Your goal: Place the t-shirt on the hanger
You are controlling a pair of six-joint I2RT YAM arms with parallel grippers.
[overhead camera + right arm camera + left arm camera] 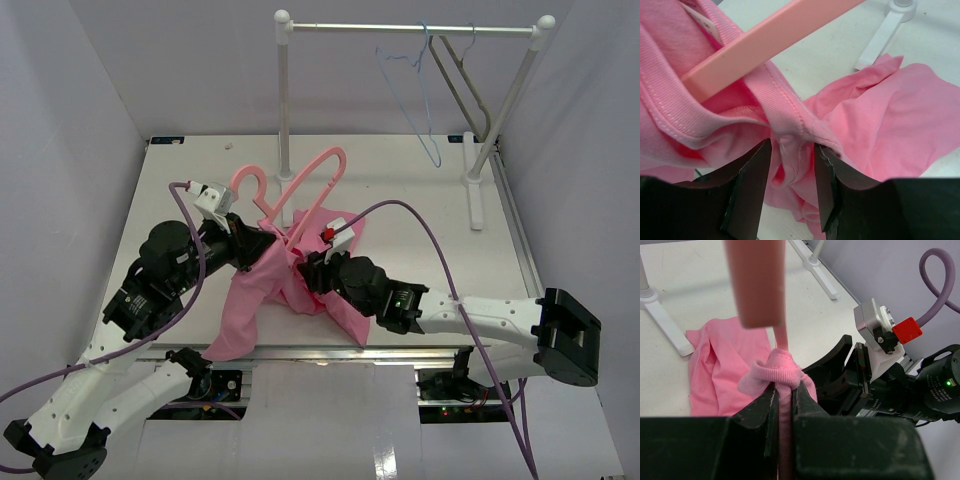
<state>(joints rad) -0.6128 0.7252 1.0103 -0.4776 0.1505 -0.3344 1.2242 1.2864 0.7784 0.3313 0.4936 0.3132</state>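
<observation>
The pink t-shirt (285, 295) lies bunched at the table's near middle. The pink hanger (305, 185) rises tilted from it, hook (250, 185) to the left. My left gripper (272, 238) is shut on one hanger arm (781, 340), and the shirt's ribbed collar (777, 369) is wrapped over that arm at the jaw tips (785, 387). My right gripper (305, 262) is open around a bunched fold of the collar (792, 147), just under the hanger arm (775, 40). The rest of the shirt (900, 110) spreads on the table beyond.
A white clothes rack (415, 28) stands at the back right with a thin blue wire hanger (415, 100) and a grey hanger (465, 90). Its feet (473, 190) rest on the table. The two wrists sit very close; the right wrist (900, 385) fills the left view's right side.
</observation>
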